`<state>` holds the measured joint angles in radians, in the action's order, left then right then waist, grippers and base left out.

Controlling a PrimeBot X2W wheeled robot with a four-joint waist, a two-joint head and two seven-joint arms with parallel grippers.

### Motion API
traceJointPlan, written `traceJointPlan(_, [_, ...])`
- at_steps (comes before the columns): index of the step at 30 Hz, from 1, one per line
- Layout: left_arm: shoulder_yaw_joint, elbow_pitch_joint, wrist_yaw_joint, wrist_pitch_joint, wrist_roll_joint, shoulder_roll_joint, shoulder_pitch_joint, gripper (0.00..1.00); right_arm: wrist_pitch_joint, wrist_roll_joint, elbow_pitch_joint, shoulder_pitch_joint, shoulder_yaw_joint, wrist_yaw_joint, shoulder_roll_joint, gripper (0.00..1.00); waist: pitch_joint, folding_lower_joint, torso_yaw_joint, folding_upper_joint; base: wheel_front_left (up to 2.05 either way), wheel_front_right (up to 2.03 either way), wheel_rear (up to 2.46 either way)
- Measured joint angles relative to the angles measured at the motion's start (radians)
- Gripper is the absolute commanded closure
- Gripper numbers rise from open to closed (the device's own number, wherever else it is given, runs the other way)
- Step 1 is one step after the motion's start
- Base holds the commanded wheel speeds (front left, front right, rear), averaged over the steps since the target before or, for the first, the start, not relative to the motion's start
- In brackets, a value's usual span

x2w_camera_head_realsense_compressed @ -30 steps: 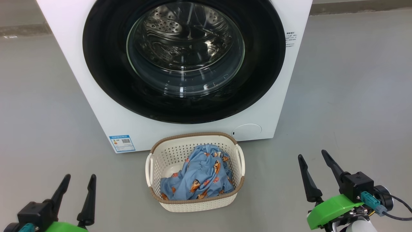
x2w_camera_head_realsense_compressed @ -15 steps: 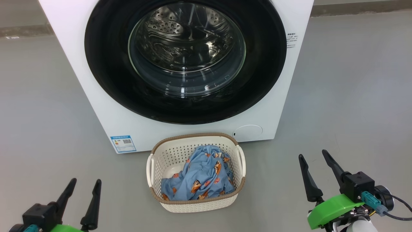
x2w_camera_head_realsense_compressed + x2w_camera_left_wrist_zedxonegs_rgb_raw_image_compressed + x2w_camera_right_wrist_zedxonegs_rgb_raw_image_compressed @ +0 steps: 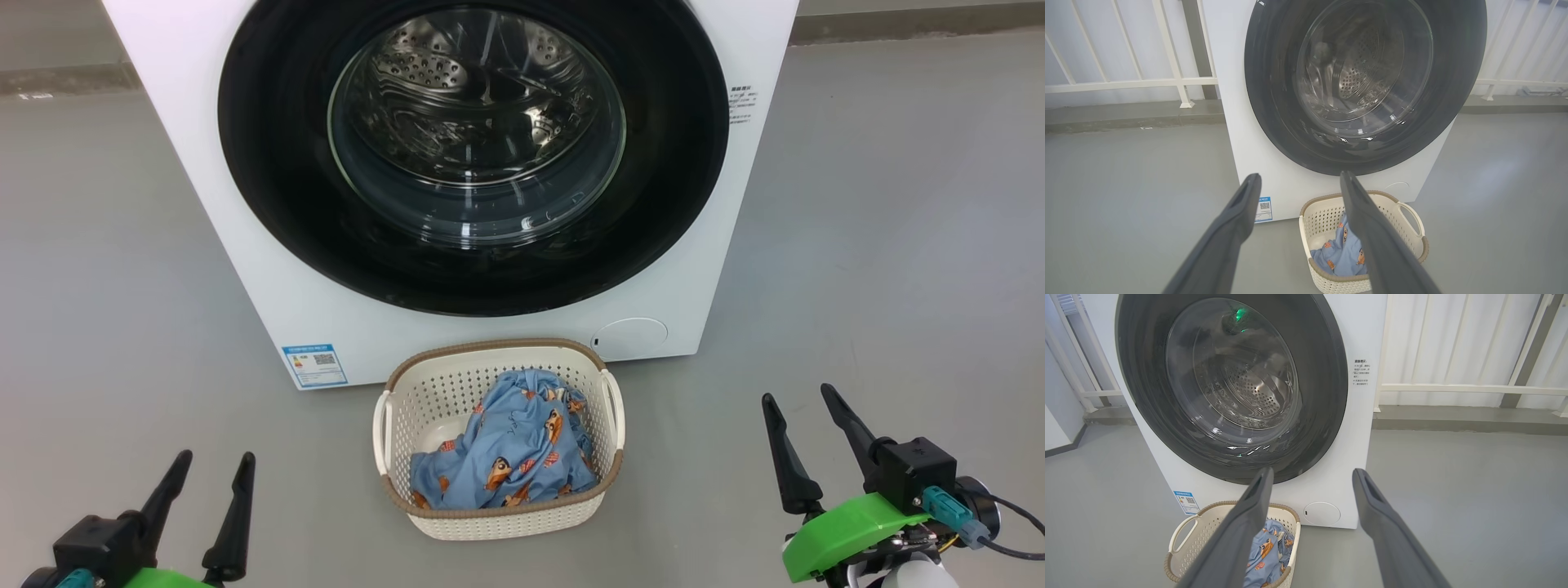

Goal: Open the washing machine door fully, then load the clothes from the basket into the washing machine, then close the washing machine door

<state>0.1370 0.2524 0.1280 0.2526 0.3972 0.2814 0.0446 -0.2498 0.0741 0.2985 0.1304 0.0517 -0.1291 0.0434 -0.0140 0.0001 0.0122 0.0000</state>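
The washing machine (image 3: 245, 269) is seen standing on a grey floor (image 3: 898, 245), its white front turned toward the robot. The washing machine door (image 3: 269, 180) is shut flat against that front. The steel perforated drum (image 3: 457, 90) is made out through the bulging glass window (image 3: 490, 212) at the door's centre. A blue label sticker (image 3: 314, 364) is noted at the lower left of the front, a round white cap (image 3: 630, 337) at the lower right.

The basket (image 3: 500, 525) is set on the floor just before the machine, between sticker and cap. Its far rim is close to the white panel; whether it touches cannot be told. The clothes (image 3: 510, 457) are heaped inside it: light-blue fabric with small orange-brown figures, bunched toward the near and right side. Bare perforated wall is left showing at the far left.

The left gripper (image 3: 216, 455) is held low at the lower left of the head view, well apart from the basket, fingers spread and empty. The right gripper (image 3: 797, 393) is held at the lower right, likewise spread and empty, well to the right of the basket. In each wrist view the two dark fingers are seen parted, with door and basket beyond them. A white railing (image 3: 1126, 83) is noted behind the machine.
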Motion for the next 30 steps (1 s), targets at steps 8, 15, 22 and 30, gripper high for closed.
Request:
traceJointPlan(8, [-0.004,-0.002,0.0,0.0,-0.005,-0.006,0.0,0.0,0.0,-0.001,0.003,0.02,0.0,0.0,0.0,0.0,0.001,0.0,0.0,0.0,0.0,0.0,0.0])
traceJointPlan(15, [-0.027,-0.006,0.0,0.0,-0.019,-0.008,0.0,0.0,0.0,-0.009,-0.001,0.02,0.001,0.0,0.0,0.0,0.003,0.0,0.001,0.0,0.0,0.0,-0.01])
traceJointPlan(22, [-0.043,-0.01,0.0,0.0,-0.049,-0.013,0.0,0.0,0.0,-0.01,-0.006,0.02,0.003,0.0,0.0,0.0,0.005,0.0,0.001,0.0,0.34,0.34,-0.69])
traceJointPlan(30, [-0.05,-0.014,0.0,0.0,-0.049,-0.013,0.0,0.0,0.0,-0.01,-0.008,0.02,0.007,0.0,0.0,0.0,0.01,0.0,0.001,0.0,0.96,0.96,-1.91])
